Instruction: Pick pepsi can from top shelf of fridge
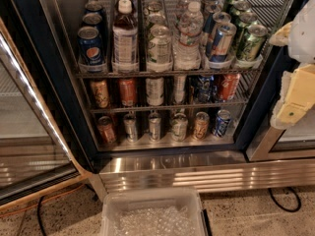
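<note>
Targeting pepsi can (90, 45), front-left on top shelf (172, 73); I'm expecting rigid, slick, full weight, planning mid-body grip. Claw (295, 97) hanging far right, wide open.

One camera only. It is looking at the open fridge (49, 82) from the front, sitting above the top shelf (172, 73) and tilting downward, so the lower racks (162, 107), the steel base (197, 176) and the floor (246, 210) are falling into frame too. It is standing fairly near: the fridge is filling the width. The gripper (294, 100) is showing at the right edge, close to the lens, beside the top shelf.
</note>
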`<state>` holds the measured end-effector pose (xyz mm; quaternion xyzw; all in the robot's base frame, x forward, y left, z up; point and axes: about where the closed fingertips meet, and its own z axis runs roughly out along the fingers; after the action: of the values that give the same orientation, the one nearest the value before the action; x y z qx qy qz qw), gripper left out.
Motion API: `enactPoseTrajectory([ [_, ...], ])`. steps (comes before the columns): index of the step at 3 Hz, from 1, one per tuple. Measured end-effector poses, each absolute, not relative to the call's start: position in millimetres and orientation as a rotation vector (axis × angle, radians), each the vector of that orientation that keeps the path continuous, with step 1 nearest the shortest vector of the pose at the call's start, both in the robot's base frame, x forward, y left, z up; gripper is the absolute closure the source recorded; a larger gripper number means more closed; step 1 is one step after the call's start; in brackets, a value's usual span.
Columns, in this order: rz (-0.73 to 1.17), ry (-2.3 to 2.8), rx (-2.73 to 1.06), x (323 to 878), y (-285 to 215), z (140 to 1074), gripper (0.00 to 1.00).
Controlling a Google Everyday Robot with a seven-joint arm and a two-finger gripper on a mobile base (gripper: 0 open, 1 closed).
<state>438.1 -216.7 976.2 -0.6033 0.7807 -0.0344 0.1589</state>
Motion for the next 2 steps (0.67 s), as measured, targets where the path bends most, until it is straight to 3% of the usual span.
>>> enactPoseTrajectory([
  [2,-0.079,2.223,-1.713,439.1,-211.4,973.7,0.00],
])
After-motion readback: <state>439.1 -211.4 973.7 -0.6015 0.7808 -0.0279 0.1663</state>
